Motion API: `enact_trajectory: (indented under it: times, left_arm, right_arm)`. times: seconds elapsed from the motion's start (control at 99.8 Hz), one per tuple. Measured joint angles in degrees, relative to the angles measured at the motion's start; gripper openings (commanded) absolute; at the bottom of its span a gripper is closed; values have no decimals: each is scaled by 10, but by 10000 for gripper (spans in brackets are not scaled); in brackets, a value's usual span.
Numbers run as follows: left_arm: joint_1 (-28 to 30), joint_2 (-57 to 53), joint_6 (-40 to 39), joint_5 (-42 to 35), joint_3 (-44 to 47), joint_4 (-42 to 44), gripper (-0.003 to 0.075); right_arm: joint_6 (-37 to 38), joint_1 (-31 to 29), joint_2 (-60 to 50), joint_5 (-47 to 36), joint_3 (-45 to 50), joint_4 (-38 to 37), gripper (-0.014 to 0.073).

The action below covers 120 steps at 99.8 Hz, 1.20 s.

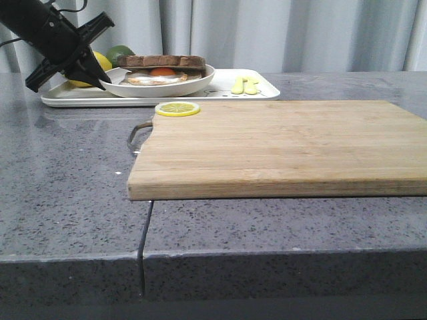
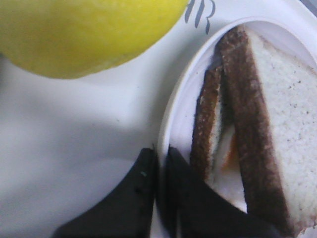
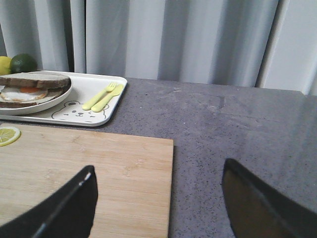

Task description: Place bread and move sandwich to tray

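- Fingers (image 2: pixel 143 183) of my left gripper (image 2: pixel 159 163) read as pressed nearly together over the rim of the plate (image 2: pixel 171 124), one tip outside the rim and one inside; I count two dark tips in the left wrist view.
- Left gripper (image 1: pixel 100 79), front view: the arm slants down from the upper left corner, tips at the plate's (image 1: pixel 200 79) left edge, just in front of the lemon (image 1: pixel 100 61).
- Right gripper (image 3: pixel 158 198): two dark fingers (image 3: pixel 69 208) stand wide apart with nothing between them, hovering over the right end of the cutting board (image 3: pixel 99 168) and the grey counter (image 3: pixel 223 129). I do not see this arm in the front view.
- Sandwich (image 1: pixel 162 67): one, on the plate, which sits on the tray (image 1: pixel 263 90) at the far left of the counter. Top bread (image 2: pixel 282 114) slice lies over the fried egg (image 1: pixel 162 72); the lower slice is mostly hidden by the plate wall.
- Left wrist view is very close and soft; the lemon (image 2: pixel 84 34) is cut off by the frame, the egg shows only as an orange sliver.
- Counted: one lime (image 1: pixel 120 52), half hidden behind the lemon; one lemon slice (image 1: pixel 177 109) on the board's (image 1: pixel 280 147) far left corner; two small yellow utensils (image 1: pixel 244 85) on the tray; one bear print (image 3: pixel 74 111).
- Board's metal handle (image 1: pixel 137 137) partly visible at its left end.
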Motion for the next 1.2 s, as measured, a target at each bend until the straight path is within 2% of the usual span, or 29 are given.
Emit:
enact_trajectory:
  times: [0.1,0.28,0.391,0.931,1.202]
  left_arm:
    - [0,0,0,0,-1,-2,90]
    - [0,0,-1,0,-4,-6,295]
    - [0,0,-1,0,-5,-7,356]
    - [25,-1,-1,44,-22,2,359]
    - [47,-53,23,56,-40,4,358]
  right_arm:
    - [0,0,0,0,0,0,530]
    - [0,0,0,0,0,0,530]
    - [0,0,0,0,0,0,530]
    - [0,0,0,0,0,0,530]
    - [0,0,0,0,0,0,530]
